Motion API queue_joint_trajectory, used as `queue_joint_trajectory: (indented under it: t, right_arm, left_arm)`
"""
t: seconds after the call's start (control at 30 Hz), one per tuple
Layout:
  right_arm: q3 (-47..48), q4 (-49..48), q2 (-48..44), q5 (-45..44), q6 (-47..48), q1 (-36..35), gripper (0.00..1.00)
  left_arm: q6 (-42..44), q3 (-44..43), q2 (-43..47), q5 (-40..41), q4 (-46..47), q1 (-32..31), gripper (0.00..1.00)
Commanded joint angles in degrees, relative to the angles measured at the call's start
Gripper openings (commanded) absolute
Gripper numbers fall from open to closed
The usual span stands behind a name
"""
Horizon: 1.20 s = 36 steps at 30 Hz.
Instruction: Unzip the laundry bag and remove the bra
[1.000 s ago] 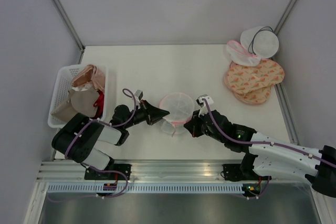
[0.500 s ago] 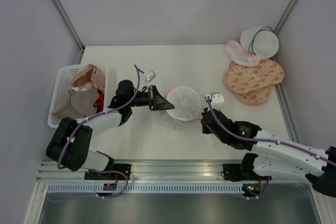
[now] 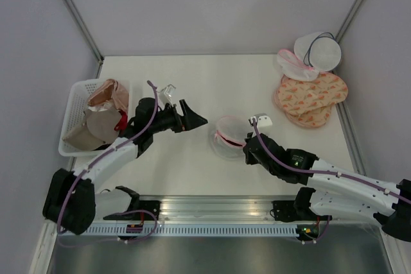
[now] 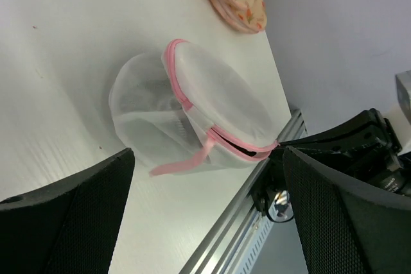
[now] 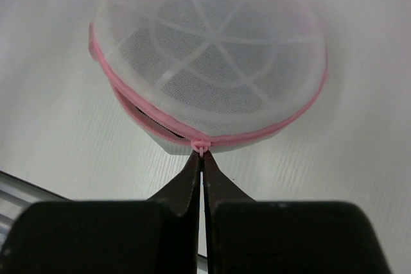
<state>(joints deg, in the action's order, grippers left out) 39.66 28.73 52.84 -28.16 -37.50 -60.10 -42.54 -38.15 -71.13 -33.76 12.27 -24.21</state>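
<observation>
The left gripper [image 3: 194,115] has just let go of the laundry bag [image 3: 229,134] and drawn back, jaws wide; the bag lies mid-table, partly unzipped, the bra [image 4: 153,97] a dark shape inside. The right gripper [image 5: 201,158] stays clenched on the zipper pull [image 5: 201,144]. A basket [image 3: 72,104] at left and spare bags [image 3: 311,97] far right sit well clear.

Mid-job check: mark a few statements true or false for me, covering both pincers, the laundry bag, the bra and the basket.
1. The left pincer is open and clear of the laundry bag. True.
2. The right pincer is open. False: it is shut on the bag's pink zipper tab.
3. The bag is partly unzipped. True: a gap shows along its pink trim.
4. The bra is out of the bag. False: it shows dark through the mesh, inside.
5. The basket sits beside the right arm. False: it is on the left.
</observation>
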Motion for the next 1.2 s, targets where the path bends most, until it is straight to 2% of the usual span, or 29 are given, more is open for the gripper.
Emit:
queue_joint_trajectory:
  t: [0.0,0.17,0.27,0.4,0.63,0.73,0.87,0.97,1.03,1.17]
  right_arm:
    - [-0.55,-4.20,0.07,3.63,1.02,0.07,0.00]
    - [-0.81,-6.31,0.07,7.59,1.46,0.07,0.00]
    - [-1.25,-8.16,0.77,12.33,1.90,0.07,0.00]
    - [-1.86,-11.49,2.53,18.66,1.64,0.07,0.00]
    - [-3.45,-18.62,4.64,26.40,0.41,0.07,0.01]
    - [-3.71,-19.76,5.52,26.06,-0.03,0.15,0.00]
    - [-3.54,-16.18,5.70,19.21,-1.17,0.15,0.00]
    - [-4.06,-16.77,4.56,17.52,-1.18,0.07,0.00]
    - [-4.24,-18.53,4.73,21.55,-0.21,0.07,0.00]
    - [-3.45,-20.90,6.92,25.17,1.02,0.07,0.00]
  left_arm:
    - [-0.25,3.78,10.29,10.89,-3.30,-0.23,1.00]
    - [-2.89,6.07,23.55,16.08,-14.61,-0.75,1.00]
    - [-5.00,7.56,27.44,16.44,-17.53,-0.75,1.00]
    - [-7.46,10.29,31.66,16.36,-17.63,-1.63,1.00]
    - [-11.15,14.50,33.87,14.60,-16.40,-3.13,1.00]
    - [-11.25,15.38,34.39,15.56,-16.75,-3.48,1.00]
    - [-12.12,15.65,38.95,22.06,-19.74,-3.57,1.00]
    - [-13.35,15.65,38.89,21.20,-17.30,-3.57,1.00]
    - [-14.31,16.17,36.17,15.76,-13.61,-4.09,1.00]
    - [-15.46,16.44,27.99,12.84,-3.44,-9.87,1.00]
